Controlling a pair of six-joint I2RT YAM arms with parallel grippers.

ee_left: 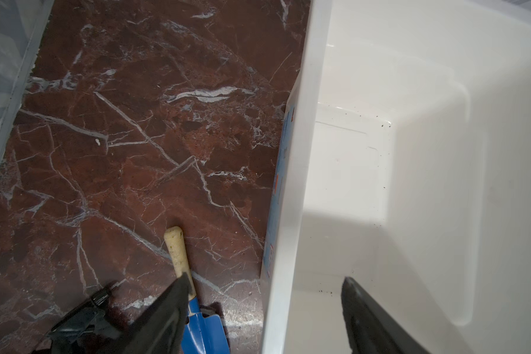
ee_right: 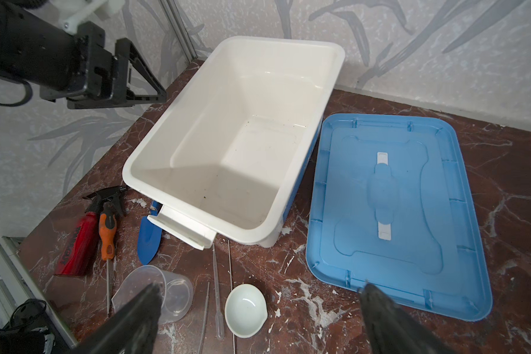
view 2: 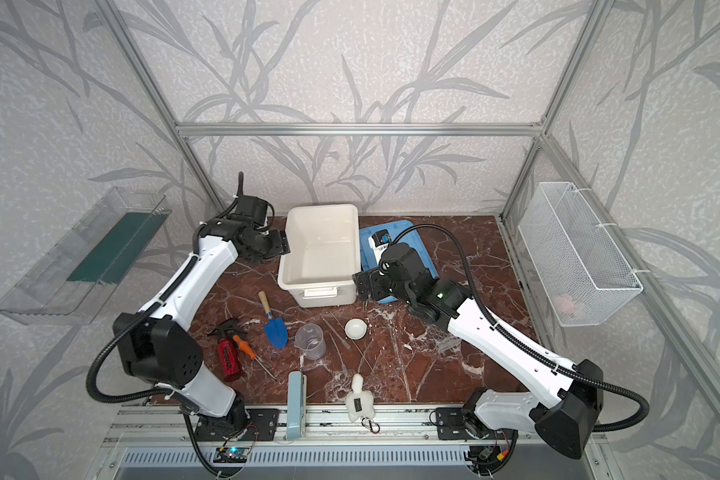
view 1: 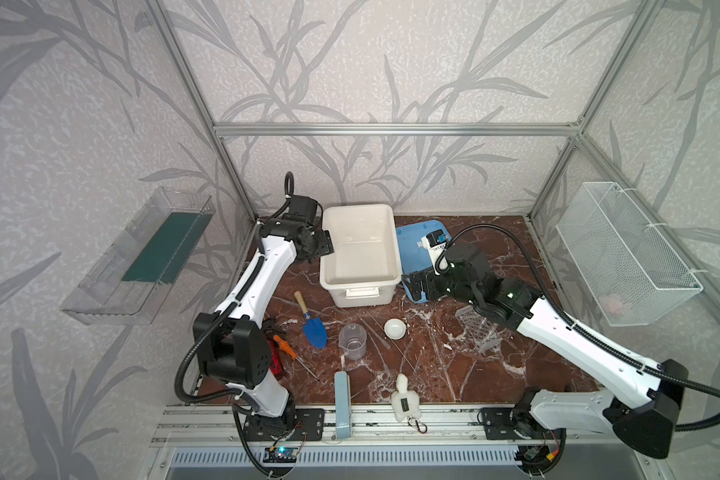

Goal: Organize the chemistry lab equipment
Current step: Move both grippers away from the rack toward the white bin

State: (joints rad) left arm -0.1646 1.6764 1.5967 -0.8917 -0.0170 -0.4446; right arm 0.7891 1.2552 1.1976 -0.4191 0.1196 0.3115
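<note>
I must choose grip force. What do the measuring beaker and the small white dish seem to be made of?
The measuring beaker: probably clear plastic, slightly cloudy; the table shows through. The small white dish: perhaps glazed ceramic, maybe plastic; glossy highlights inside.

Tube rack [view 1: 476, 332] half under right arm [view 1: 566, 332]; trowel blade [ee_left: 207, 334] past frame edge

Robot lab test cell — boxed by alu frame [view 1: 391, 129] w/ leaf-print wall panels [view 1: 391, 62], marble-look tabletop [view 1: 433, 365], 2 arms [view 1: 254, 282] bolted to front rail [view 1: 445, 422] — wire basket [view 1: 624, 249] hung on side panel.
</note>
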